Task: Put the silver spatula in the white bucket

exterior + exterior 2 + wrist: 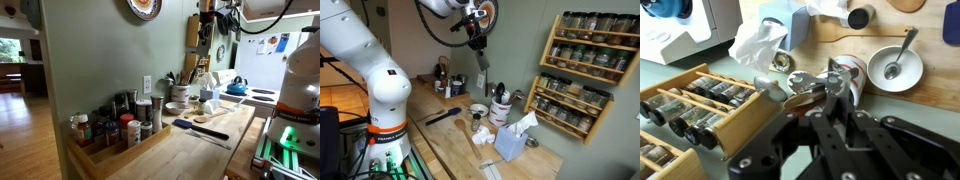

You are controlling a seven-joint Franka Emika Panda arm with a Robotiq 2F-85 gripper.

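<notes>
The white robot arm [380, 70] stands at the counter's edge, well away from the white bucket [501, 112], and reaches over the wooden counter [440, 135] so that its wrist hangs high above that bucket. Wooden spice racks [588, 45] filled with jars stand against the green wall beyond the bucket, on the side away from the arm's base. A blue tissue box [512, 145] with white tissue sticking up sits near the bucket, closer to the counter's front edge. The bucket stands upright near the wall with a few utensils in it; in the wrist view its rim [852, 68] shows just past the fingertips, partly hidden by them. A low white bowl [478, 108] sits just beside the bucket on the side toward the arm's base, and in the wrist view this bowl [895, 65] has a spoon in it. A dark long-handled spatula [445, 115] lies flat on the counter farther from the bucket than the bowl, on the same side. The gripper [477, 45] is clamped on the handle of the silver spatula [484, 80], which hangs blade down in the air above the bucket, a little toward the bowl's side and clear of the rim. In the wrist view the gripper [825, 85] pinches the handle and the grey blade [768, 87] juts out to one side. A wooden tray of jars stands apart from the bucket, past the bowl.
</notes>
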